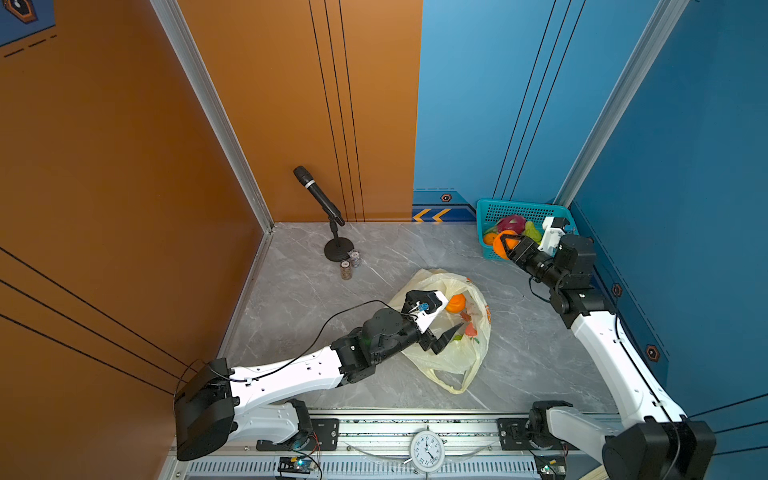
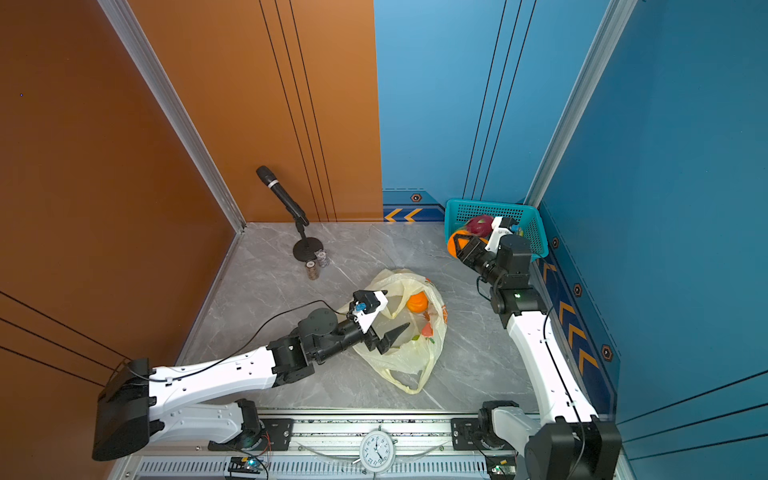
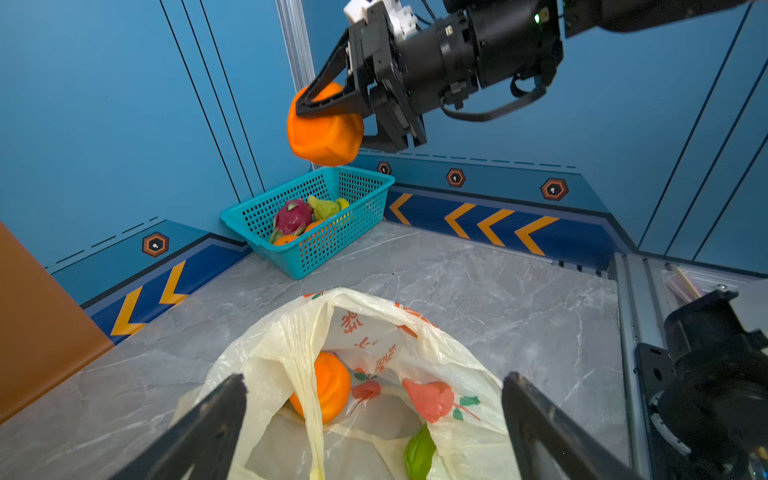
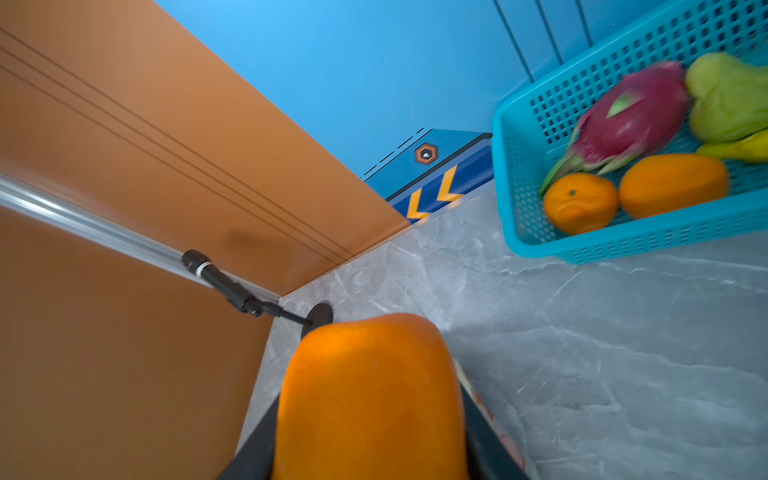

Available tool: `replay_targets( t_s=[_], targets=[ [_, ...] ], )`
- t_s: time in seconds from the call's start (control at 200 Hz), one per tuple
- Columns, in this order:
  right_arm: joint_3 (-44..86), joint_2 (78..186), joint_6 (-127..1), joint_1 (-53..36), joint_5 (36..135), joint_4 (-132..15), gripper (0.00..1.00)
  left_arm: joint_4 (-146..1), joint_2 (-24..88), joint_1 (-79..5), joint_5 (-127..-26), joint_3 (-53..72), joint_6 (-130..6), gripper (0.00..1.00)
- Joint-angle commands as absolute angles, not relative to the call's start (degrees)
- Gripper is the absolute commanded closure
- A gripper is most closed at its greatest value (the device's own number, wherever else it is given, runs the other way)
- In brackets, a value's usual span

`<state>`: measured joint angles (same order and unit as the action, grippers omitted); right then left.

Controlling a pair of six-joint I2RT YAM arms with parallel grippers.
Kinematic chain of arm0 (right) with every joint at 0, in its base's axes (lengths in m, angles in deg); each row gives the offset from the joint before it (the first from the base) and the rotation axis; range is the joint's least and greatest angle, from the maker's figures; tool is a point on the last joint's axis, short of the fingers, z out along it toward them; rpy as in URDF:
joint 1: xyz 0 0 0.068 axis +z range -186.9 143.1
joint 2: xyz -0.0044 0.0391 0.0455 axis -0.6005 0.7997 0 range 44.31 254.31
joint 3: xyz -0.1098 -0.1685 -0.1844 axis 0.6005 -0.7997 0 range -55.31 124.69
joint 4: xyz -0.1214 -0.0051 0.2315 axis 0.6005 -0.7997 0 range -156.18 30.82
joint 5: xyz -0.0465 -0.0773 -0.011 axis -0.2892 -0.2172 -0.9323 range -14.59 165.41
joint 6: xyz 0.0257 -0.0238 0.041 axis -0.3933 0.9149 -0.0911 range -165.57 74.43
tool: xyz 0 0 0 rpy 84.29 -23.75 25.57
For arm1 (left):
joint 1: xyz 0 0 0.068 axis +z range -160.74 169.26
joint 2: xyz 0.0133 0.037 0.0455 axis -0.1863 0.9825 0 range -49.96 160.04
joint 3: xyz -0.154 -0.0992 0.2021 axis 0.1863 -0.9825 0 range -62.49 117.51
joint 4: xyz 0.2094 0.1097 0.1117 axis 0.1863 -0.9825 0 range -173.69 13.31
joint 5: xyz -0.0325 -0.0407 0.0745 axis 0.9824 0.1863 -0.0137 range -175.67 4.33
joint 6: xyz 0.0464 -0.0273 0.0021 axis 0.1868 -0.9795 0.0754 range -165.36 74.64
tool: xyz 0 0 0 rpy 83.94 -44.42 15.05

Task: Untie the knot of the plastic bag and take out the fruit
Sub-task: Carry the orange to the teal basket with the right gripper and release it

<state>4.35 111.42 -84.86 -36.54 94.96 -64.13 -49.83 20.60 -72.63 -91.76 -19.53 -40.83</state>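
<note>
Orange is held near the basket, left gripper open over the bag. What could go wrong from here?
The held orange in the right gripper hangs by the teal basket rim, not clearly over it; released now, it may bounce off and roll. The open left gripper faces a plastic bag strip draped over the bagged orange; closing may pinch film and drag the bag.

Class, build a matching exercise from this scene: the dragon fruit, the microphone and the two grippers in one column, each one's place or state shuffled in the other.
1. pink dragon fruit with green tips
2. black microphone
3. left gripper
4. right gripper

a. shut on an orange fruit
b. open, over the pale yellow plastic bag
c. lying in the teal perforated basket
d. on a stand near the orange wall

Pairs: 1-c, 2-d, 3-b, 4-a.
</note>
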Motion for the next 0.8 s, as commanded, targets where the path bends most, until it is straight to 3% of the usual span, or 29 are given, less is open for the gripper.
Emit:
replay_targets(
  t_s=[0.0, 0.4, 0.791],
  targets=[
    [8.9, 115.6, -80.1, -38.7, 88.5, -67.1, 0.61, -53.9, 19.6, -73.0, -93.3, -17.1, -40.8, 0.03],
    [27.2, 139.3, -73.8, -44.2, 73.6, -72.1, 0.62, -54.1, 21.1, -71.2, -87.8, -16.2, -40.1, 0.01],
    [54.5, 162.8, -69.5, -46.6, 58.6, -83.5, 0.60, -51.2, 23.7, -68.9, -85.7, -16.9, -40.5, 0.01]
  ],
)
